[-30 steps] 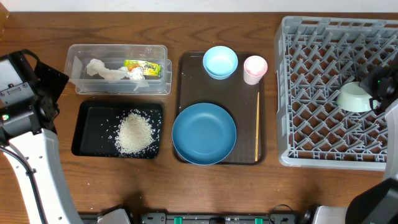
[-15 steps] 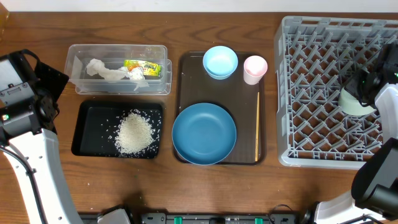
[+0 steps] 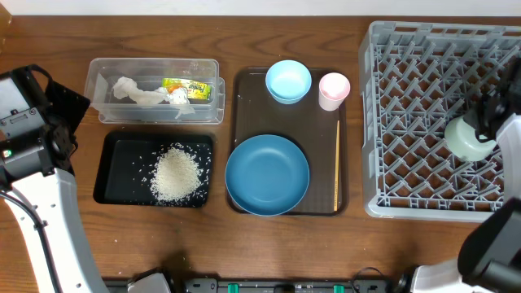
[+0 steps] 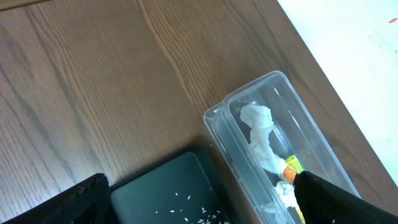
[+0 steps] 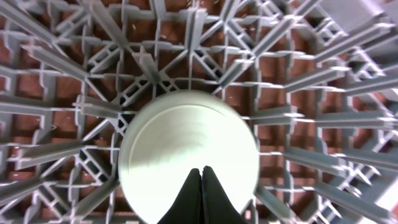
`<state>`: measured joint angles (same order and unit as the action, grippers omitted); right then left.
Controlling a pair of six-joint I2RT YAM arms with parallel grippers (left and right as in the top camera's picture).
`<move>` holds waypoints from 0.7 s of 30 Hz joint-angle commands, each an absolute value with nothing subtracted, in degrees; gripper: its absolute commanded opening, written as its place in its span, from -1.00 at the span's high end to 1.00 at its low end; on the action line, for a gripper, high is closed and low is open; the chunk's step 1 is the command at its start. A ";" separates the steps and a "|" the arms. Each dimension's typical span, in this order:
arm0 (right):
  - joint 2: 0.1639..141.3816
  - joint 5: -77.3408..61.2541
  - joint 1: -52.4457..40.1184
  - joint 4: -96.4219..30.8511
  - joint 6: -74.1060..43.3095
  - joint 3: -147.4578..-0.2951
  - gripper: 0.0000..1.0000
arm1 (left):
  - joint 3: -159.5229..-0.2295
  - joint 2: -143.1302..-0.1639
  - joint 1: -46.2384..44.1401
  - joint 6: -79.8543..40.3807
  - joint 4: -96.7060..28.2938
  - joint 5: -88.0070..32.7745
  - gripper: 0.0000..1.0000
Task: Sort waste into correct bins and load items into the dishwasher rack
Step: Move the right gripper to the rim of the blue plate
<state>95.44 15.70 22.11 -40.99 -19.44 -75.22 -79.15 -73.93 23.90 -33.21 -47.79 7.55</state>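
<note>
Now the loading step is in hand. The right gripper (image 5: 201, 186) has its fingers pinched together on the rim of the mint bowl (image 5: 186, 137), which spreads out just ahead of the fingertips, low over the rack (image 5: 74, 62). I cannot tell whether it touches the ribs. Next, I judge, it must settle between the ribs before the fingers part. The plate (image 3: 267, 174), blue bowl (image 3: 288, 80), cup (image 3: 334, 88) and chopsticks (image 3: 337, 163) wait on the brown tray (image 3: 244, 106).

The left gripper (image 4: 199, 177) has its fingers wide apart and empty. Below them lie the tub (image 4: 311, 118), holding tissue (image 4: 261, 134) and wrapper (image 4: 292, 167), and the black tray (image 4: 168, 186), holding the rice (image 3: 177, 173).

The table (image 4: 93, 81) is brown grained wood, with a pale surface past its far edge.
</note>
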 commanded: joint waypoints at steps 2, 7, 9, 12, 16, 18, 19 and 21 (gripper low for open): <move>89.67 14.55 22.02 -41.85 -23.20 -74.96 0.98 | -79.72 -74.15 24.16 -33.52 -47.97 8.21 -0.93; 80.64 -6.76 21.10 -40.82 -23.11 -74.96 0.94 | -79.72 -74.15 24.16 -33.52 -47.97 8.21 -0.93; 77.49 -17.61 20.60 -39.05 -23.14 -74.96 0.72 | -79.72 -74.15 24.14 -33.52 -47.97 8.21 -0.93; 74.06 -33.71 18.59 -34.39 -23.14 -74.94 -0.10 | -79.72 -74.15 24.14 -33.52 -47.97 8.21 -0.93; 72.97 -37.39 10.96 -30.24 -22.57 -74.94 -0.69 | -79.72 -74.15 24.16 -33.52 -47.97 8.21 -0.93; 73.58 -34.76 5.13 -30.41 -20.71 -74.94 -0.70 | -79.72 -74.15 24.14 -33.52 -47.97 8.21 -0.93; 74.00 -33.23 2.28 -30.74 -20.25 -74.94 -0.69 | -79.72 -74.15 24.14 -33.52 -47.97 8.21 -0.93; 75.22 -29.17 -4.54 -31.57 -19.38 -74.94 -0.62 | -79.72 -74.15 24.14 -33.52 -47.97 8.21 -0.93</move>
